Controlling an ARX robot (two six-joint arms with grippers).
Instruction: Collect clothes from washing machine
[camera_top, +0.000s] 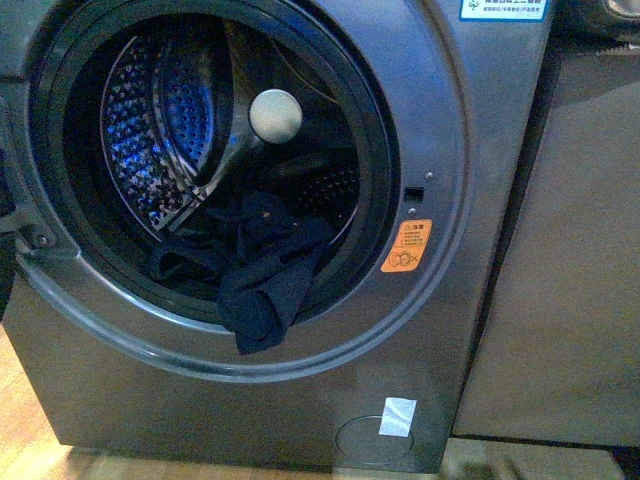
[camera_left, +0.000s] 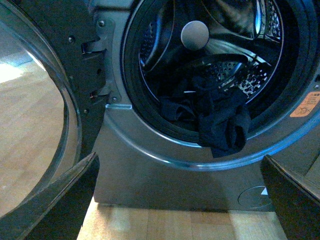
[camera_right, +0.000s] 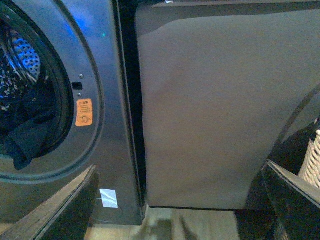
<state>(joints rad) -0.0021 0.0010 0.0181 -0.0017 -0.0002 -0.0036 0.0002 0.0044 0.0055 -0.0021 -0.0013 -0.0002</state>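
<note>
The clothes are a soft, crumpled navy-black bundle lying at the bottom front of the drum. One limp fold spills over the dark rubber seal and the lip of the round mouth. How many garments it holds cannot be told, as the folds merge in shadow. Behind it the perforated steel drum gleams blue, with a smooth pale ball above. The washer is brushed grey metal, with an orange sticker just right of the mouth and a white tape patch low on the front; its top is cut off. Its glass door stands open, only partly in frame. The left gripper faces the mouth with jaws spread wide, empty, apart from the clothes. The right gripper, likewise spread and empty, faces a plain grey panel beside the washer — a sliver of woven basket shows at the edge. Pale wood floor lies below
</note>
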